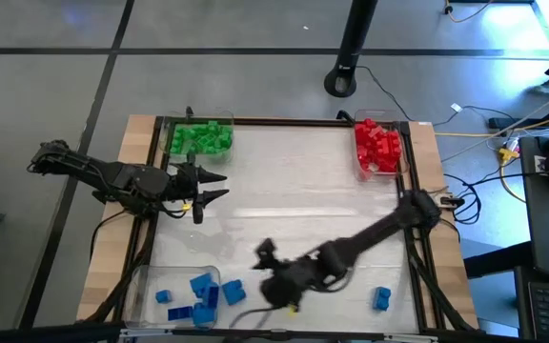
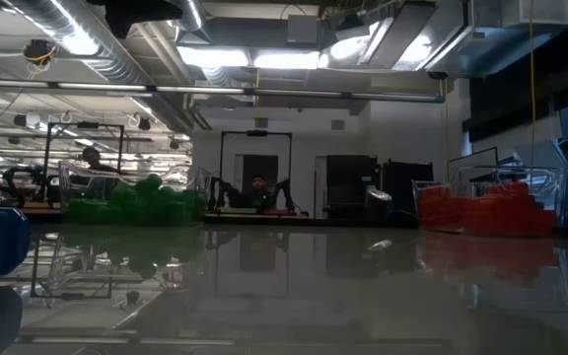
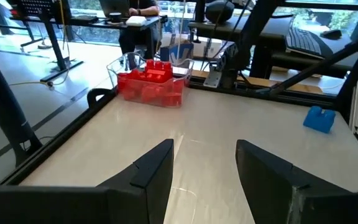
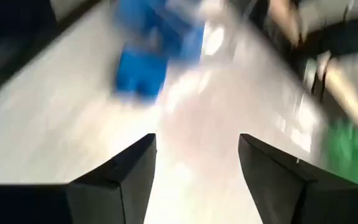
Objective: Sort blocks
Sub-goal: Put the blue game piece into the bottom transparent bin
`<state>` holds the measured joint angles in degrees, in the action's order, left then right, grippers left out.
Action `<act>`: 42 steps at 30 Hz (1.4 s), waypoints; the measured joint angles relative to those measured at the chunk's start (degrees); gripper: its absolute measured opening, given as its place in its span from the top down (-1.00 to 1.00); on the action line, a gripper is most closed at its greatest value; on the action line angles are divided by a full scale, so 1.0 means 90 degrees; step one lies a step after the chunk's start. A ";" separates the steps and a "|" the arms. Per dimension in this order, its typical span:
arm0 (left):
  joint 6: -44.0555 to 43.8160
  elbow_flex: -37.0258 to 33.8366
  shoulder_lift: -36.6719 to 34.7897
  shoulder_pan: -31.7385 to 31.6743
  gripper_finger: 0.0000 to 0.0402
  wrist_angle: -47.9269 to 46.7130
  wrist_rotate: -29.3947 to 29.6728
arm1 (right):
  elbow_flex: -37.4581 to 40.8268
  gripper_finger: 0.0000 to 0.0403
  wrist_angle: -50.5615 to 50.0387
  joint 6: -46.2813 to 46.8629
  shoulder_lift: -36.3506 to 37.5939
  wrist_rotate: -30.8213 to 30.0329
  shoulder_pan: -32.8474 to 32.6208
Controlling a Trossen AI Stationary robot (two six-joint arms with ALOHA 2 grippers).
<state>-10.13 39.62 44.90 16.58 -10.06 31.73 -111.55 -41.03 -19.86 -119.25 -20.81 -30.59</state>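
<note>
Right gripper (image 1: 273, 272) sits near table 6 o'clock, just right of the blue tray (image 1: 141, 286). Its jaws are parted with nothing between them; right wrist view shows bare table in the gap and a blue block (image 4: 140, 73) ahead. That block (image 1: 233, 292) lies at the tray's right edge, and we can't tell if it's inside the wall or just outside.

Left gripper (image 1: 213, 186) hangs around 9 o'clock, jaws released, empty.

Blocks: greens (image 1: 201, 137) in the tray at 11 o'clock, reds (image 1: 377, 145) in the tray at 1 o'clock, blues (image 1: 193, 295) at 7 o'clock. One blue stray (image 1: 381, 298) is at 5 o'clock, well apart from the tray.

Risks we see:
- The edge block may be outside the tray. If we count it sorted, the pile stays incomplete.
- Right arm swinging toward the stray could clip the edge block or tray wall, if it dips, though the gripper is well above both now. Stay high while traversing.
- The stray sits near the table's front-right edge. A skewed approach could nudge it off the edge instead of pinching it.
- Studded bricks grabbed on a corner may twist in the jaws and drop in transit.
- Left arm is parked mid-left. A wide return path from the right arm toward the blue tray passes below it, so we judge clash risk low, but not zero.
</note>
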 joint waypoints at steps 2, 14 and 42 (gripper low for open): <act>-0.0049 0.0000 0.0077 0.0000 0.18 -0.0005 -0.0005 | 0.0000 -0.14 -0.0975 0.0724 0.0205 -0.0320 -0.0245; 0.0345 -0.0002 0.1196 0.0005 0.18 0.0943 -0.0398 | 0.0436 -0.14 -0.4443 0.5112 0.0390 0.0356 -0.1485; 0.1320 -0.0002 0.2053 0.0328 0.18 0.2036 -0.0721 | 0.2288 -0.14 -0.4014 1.3177 0.1269 0.1899 -0.3500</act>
<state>1.75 39.59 63.37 19.53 8.26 25.23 -90.96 -77.15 98.74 -107.83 -3.72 -62.09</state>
